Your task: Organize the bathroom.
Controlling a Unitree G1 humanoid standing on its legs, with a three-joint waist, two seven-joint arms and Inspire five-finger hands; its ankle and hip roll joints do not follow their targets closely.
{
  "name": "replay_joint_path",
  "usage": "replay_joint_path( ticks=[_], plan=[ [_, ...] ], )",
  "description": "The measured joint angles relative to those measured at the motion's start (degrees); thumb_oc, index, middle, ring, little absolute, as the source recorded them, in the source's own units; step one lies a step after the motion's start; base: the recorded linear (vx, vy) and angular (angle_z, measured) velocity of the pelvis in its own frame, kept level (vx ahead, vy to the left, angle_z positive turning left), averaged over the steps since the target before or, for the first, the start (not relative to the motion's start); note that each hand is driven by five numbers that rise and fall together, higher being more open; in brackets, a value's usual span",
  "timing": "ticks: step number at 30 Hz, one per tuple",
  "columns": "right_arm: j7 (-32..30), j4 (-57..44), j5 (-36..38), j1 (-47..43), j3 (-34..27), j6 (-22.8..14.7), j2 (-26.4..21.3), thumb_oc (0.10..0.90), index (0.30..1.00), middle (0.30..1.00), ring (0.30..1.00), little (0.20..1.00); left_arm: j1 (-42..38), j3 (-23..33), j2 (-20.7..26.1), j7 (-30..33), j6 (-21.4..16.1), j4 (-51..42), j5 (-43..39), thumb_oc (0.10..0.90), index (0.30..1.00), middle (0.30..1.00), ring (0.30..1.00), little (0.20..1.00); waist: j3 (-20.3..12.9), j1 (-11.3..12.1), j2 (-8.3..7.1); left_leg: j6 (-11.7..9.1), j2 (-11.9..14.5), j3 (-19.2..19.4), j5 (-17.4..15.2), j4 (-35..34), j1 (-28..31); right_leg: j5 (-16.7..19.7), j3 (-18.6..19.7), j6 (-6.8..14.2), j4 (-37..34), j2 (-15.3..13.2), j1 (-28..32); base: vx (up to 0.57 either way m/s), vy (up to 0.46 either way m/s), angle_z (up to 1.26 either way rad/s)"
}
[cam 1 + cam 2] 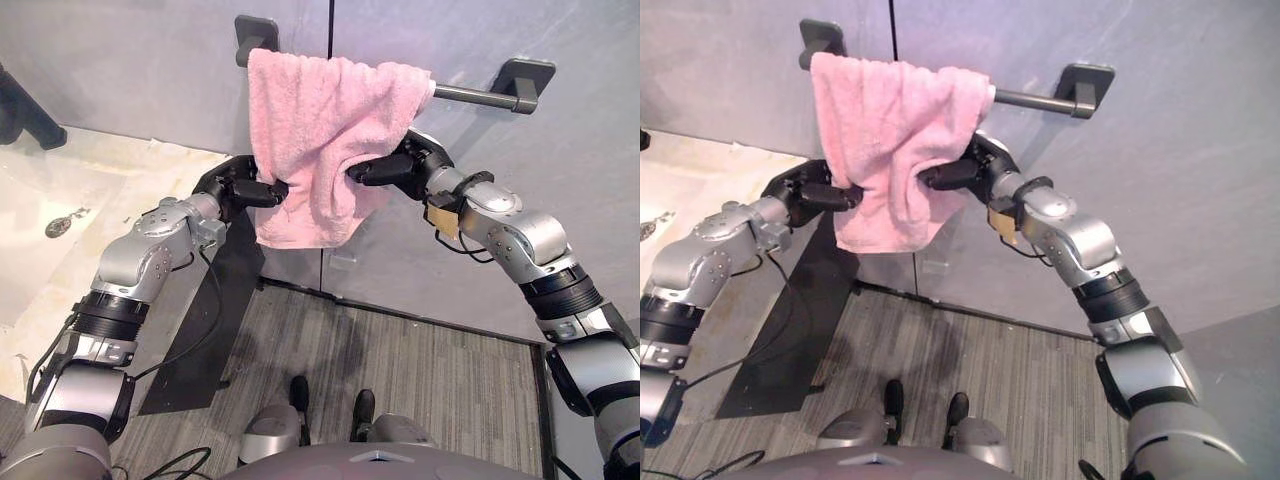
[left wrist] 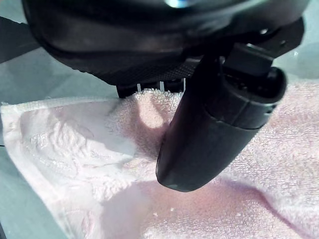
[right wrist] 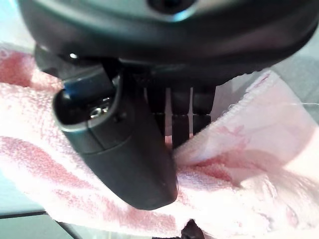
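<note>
Straightening the pink towel [image 1: 320,130] on the wall rail [image 1: 480,95]
My left hand [image 1: 245,190] pinches one hanging edge and my right hand [image 1: 390,168] the other, thumbs clamped on cloth; I judge it best to draw both edges outward and down evenly, so the bunched middle flattens without sliding off

Pink towel [image 1: 315,130] draped over the wall rail [image 1: 480,95], bunched toward its left end.

You've got a fluffy pink terry towel hanging unevenly: creased, the lower part puckered inward at mid-height, bottom edge slanting. Your left hand [image 1: 250,190] pinches its left edge, your right hand [image 1: 385,168] pinches the right side; in both wrist views thumb and fingers clamp the cloth.
</note>
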Motion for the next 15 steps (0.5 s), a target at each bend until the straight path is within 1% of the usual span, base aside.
replay_joint_path(
  ticks=[4,6,7,10,13,15],
  plan=[
    [-0.6,-0.3,-7.8,0.5,0.0,0.8,-0.4,0.4,0.3,0.3,0.3,0.3,0.6,0.0,0.1,1.5,0.0,0.0,-0.2,0.4,0.3,0.3,0.3,0.3,-0.2,-0.9,-0.04,0.3,0.0,0.4,-0.2,0.0,0.6,0.0,0.4,0.1,0.0,-0.1,0.4,0.0,0.004,-0.03],
    [-2.2,-0.4,-10.7,1.6,0.0,1.7,-1.4,0.4,0.3,0.3,0.3,0.3,1.7,0.2,0.1,2.8,0.1,-0.1,-0.3,0.4,0.3,0.3,0.3,0.3,-0.5,-1.1,-0.12,0.4,0.0,0.8,-0.3,0.0,0.7,0.0,1.0,0.1,0.0,-0.1,0.3,-0.01,0.003,-0.09],
    [-2.9,-1.2,-10.9,2.4,0.0,2.2,-3.2,0.4,0.3,0.3,0.3,0.3,2.5,0.4,0.2,3.6,0.2,-0.5,-0.5,0.4,0.3,0.3,0.3,0.3,-0.5,-1.1,-0.09,0.4,0.0,1.0,-0.3,0.0,0.7,-0.2,1.2,0.4,0.0,-0.1,0.3,-0.02,-0.002,-0.09],
    [-5.2,-3.6,-10.8,4.0,-1.1,4.4,-5.3,0.4,0.3,0.3,0.3,0.3,4.5,2.2,0.2,4.5,0.6,-1.5,-0.7,0.4,0.3,0.3,0.3,0.3,-0.6,-1.0,-0.14,0.4,0.0,1.3,-0.3,0.0,0.6,-0.2,1.7,0.5,0.0,-0.1,0.0,-0.02,-0.003,-0.03],
    [-5.9,-3.9,-10.7,4.4,-1.4,4.8,-5.3,0.4,0.3,0.3,0.3,0.3,4.6,2.5,0.3,4.7,0.7,-1.7,-0.7,0.4,0.3,0.3,0.3,0.3,-0.6,-1.0,-0.16,0.4,-0.1,1.4,-0.3,0.0,0.6,-0.2,1.8,0.5,0.0,-0.1,0.0,0.0,0.0,0.0],
    [-6.8,-4.9,-10.7,4.8,-2.3,5.9,-5.3,0.4,0.3,0.3,0.3,0.3,5.4,2.8,0.3,4.8,0.7,-3.4,-0.7,0.4,0.3,0.3,0.3,0.3,-0.7,-1.3,-0.13,0.4,-0.2,1.5,-0.3,0.0,-0.1,0.1,1.9,0.7,0.0,-0.3,-0.7,0.0,0.0,0.0]
  ],
)
